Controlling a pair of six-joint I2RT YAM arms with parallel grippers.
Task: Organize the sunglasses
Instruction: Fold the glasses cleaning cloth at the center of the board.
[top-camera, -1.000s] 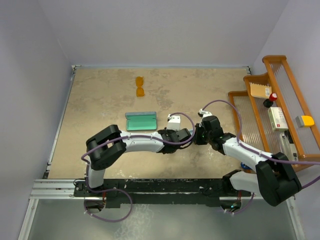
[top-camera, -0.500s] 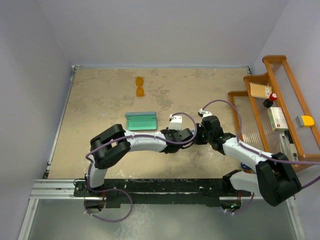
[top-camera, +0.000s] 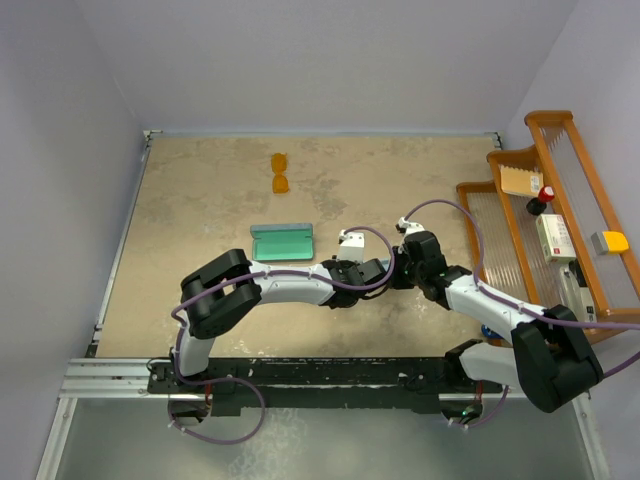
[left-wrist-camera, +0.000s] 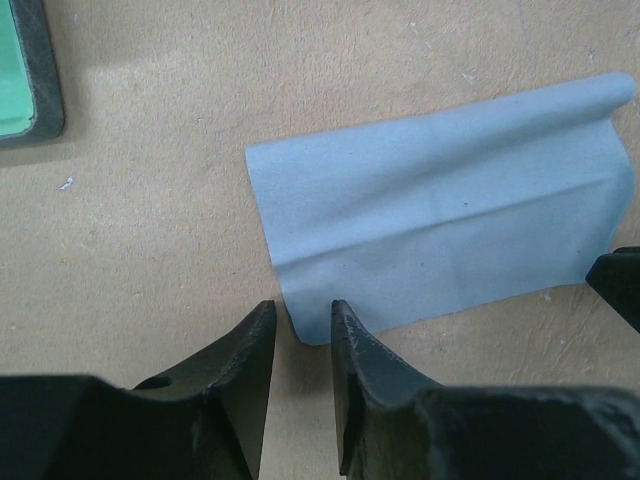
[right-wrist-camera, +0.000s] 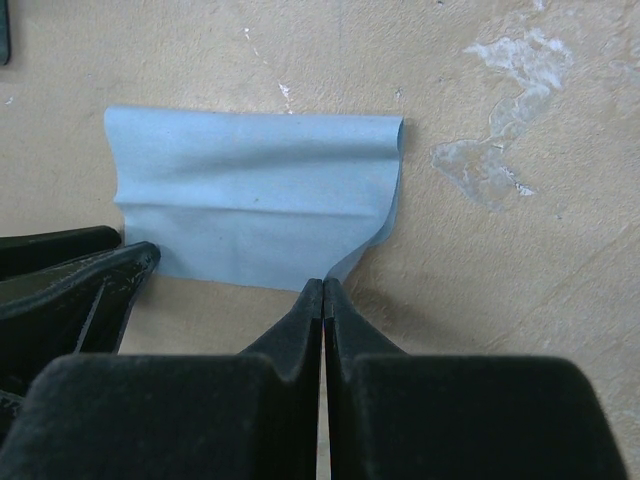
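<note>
At the middle of the bench (top-camera: 200, 220), the left pincer (left-wrist-camera: 303, 318) stands slightly open, with 1 corner of a blue cloth (left-wrist-camera: 440, 220) between its 2 tips. The right pincer (right-wrist-camera: 323, 287) faces it, closed, tips at the cloth's edge; whether it pinches the fabric I cannot tell. Just beyond lies the open case (top-camera: 283, 242). The sunglasses (top-camera: 281, 173) lie farther back, well apart from both pincers.

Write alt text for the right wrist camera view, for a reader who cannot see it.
A light blue cloth lies rumpled on a beige table, with the right gripper shut at the cloth's near edge. The left gripper reaches in from the picture's left side, by the cloth's near-left corner.
</note>
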